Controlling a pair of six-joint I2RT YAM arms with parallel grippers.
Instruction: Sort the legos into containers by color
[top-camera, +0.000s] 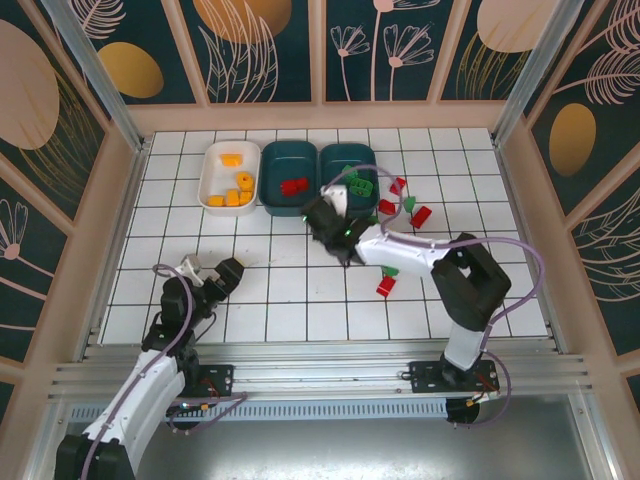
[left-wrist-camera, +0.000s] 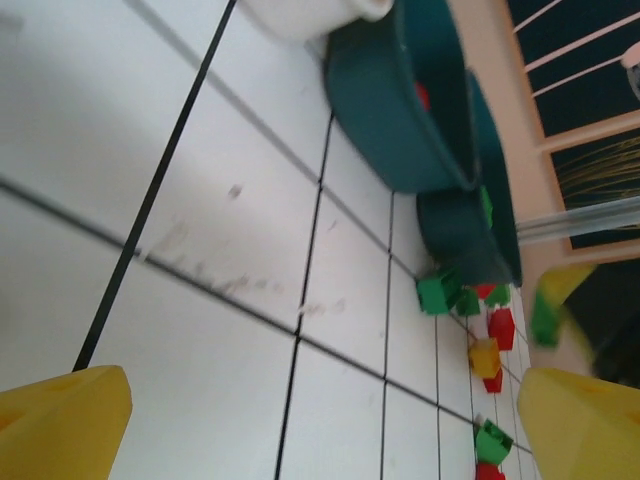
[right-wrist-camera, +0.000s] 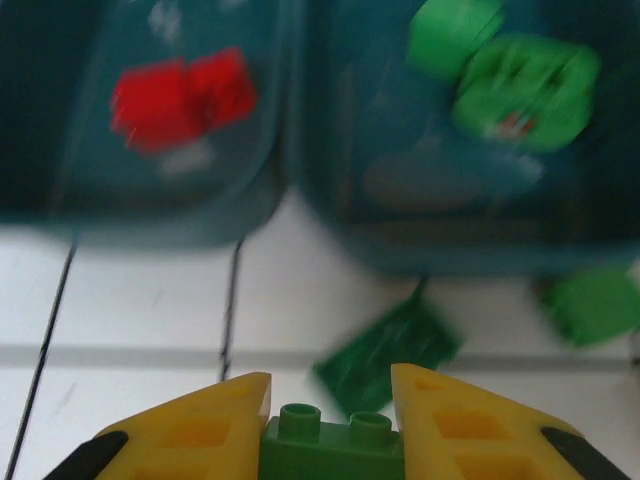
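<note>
My right gripper (right-wrist-camera: 330, 430) is shut on a green lego (right-wrist-camera: 330, 448), whose two studs stick up between the yellow fingers. From above, this gripper (top-camera: 322, 212) hangs just in front of the gap between the two dark teal containers. The left teal container (top-camera: 288, 178) holds red legos (right-wrist-camera: 180, 95); the right one (top-camera: 330, 160) holds green legos (right-wrist-camera: 520, 80). Orange legos (top-camera: 237, 185) lie in the white container (top-camera: 212, 178). My left gripper (top-camera: 215, 275) stands open over bare tiles at the near left, with nothing between its fingers (left-wrist-camera: 60, 420).
Loose red legos (top-camera: 421, 216) and green legos (top-camera: 409, 203) lie on the tiles right of the teal containers, and a red one (top-camera: 386, 285) sits beside the right forearm. A blurred green lego (right-wrist-camera: 385, 350) lies on the floor just beyond the right fingers. Wooden walls ring the floor.
</note>
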